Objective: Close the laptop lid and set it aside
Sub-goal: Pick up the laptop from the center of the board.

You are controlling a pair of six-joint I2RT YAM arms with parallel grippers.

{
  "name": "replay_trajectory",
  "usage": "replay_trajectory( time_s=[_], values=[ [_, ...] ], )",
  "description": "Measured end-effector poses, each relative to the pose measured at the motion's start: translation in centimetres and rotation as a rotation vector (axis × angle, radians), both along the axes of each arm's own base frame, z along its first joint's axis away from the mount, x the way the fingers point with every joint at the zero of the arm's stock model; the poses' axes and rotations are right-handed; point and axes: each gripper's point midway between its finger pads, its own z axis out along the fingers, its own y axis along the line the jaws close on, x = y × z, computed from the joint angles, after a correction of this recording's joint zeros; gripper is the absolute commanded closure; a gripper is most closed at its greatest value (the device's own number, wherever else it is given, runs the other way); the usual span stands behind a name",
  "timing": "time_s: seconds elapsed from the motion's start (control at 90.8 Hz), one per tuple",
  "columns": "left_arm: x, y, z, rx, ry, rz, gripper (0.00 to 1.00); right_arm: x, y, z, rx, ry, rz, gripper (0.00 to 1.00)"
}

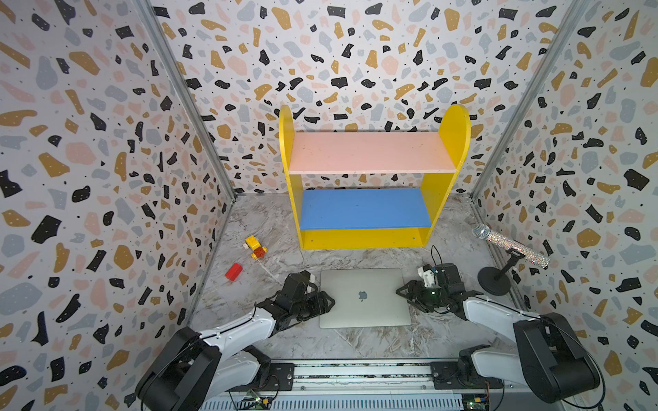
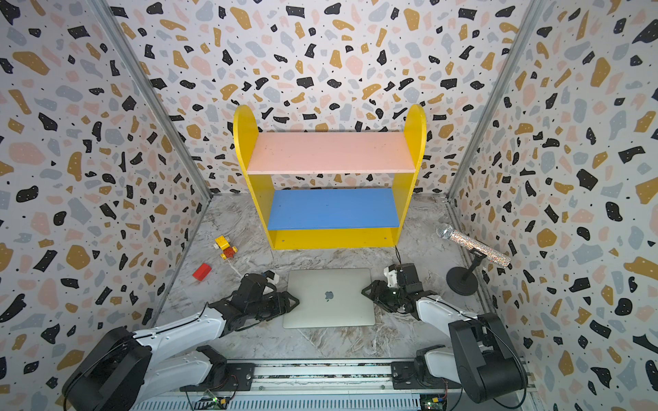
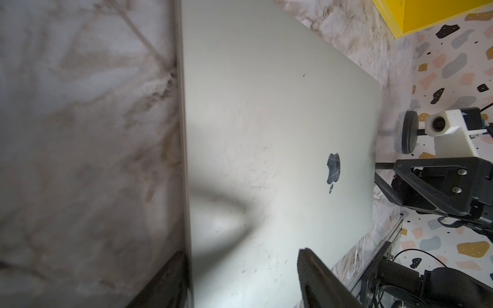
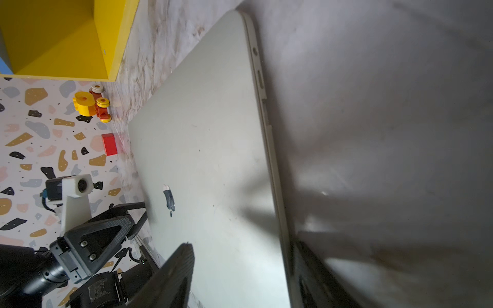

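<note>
- Top view — the laptop (image 1: 365, 297) lies flat near the front edge of the surface (image 1: 356, 343), about midway along it. The lid (image 1: 359, 281) is down with the logo up, so the closing looks done and the setting aside is not.
- Left wrist view: the left gripper (image 3: 240, 282) straddles the laptop's left edge, one finger (image 3: 320, 280) over the lid and its partner low beside the edge. The jaws stand apart and no clamp shows.
- Right wrist view: the right gripper (image 4: 242, 280) does likewise at the right edge, jaws parted, and its upper finger (image 4: 173, 277) appears clear of the lid.
- Risk: the body is thin and slick — a lower finger that fails to slip underneath could pinch only the lid and reopen it, or shove the laptop sideways.
- Uneven closing or lifting by the two arms could tilt the laptop and let it slide out.
- Outward: the yellow shelf (image 1: 366, 242) stands behind, the microphone stand (image 1: 494, 281) is by the right edge, and the toy car (image 1: 255, 247) and red block (image 1: 234, 272) lie toward the left edge. Each is an obstacle for a careless carry.
</note>
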Motion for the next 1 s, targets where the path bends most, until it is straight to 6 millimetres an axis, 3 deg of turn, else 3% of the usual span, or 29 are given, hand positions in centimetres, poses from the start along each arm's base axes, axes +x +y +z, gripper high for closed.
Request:
replay_trajectory(
  time_s=[0.22,0.727,1.002],
  values=[
    [-0.2,0.2,0.2,-0.021,-0.021,0.003,0.41,-0.6,-0.1,0.6,0.034,-0.019,-0.025,0.36],
    [-2.8,-1.0,0.6,-0.157,0.04,-0.059,0.42,0.2,1.8,5.4,0.251,-0.112,-0.019,0.36],
    [-3.3,-1.1,2.6,-0.22,0.024,-0.06,0.54,0.2,2.3,7.6,0.316,-0.148,-0.009,0.42]
  ],
)
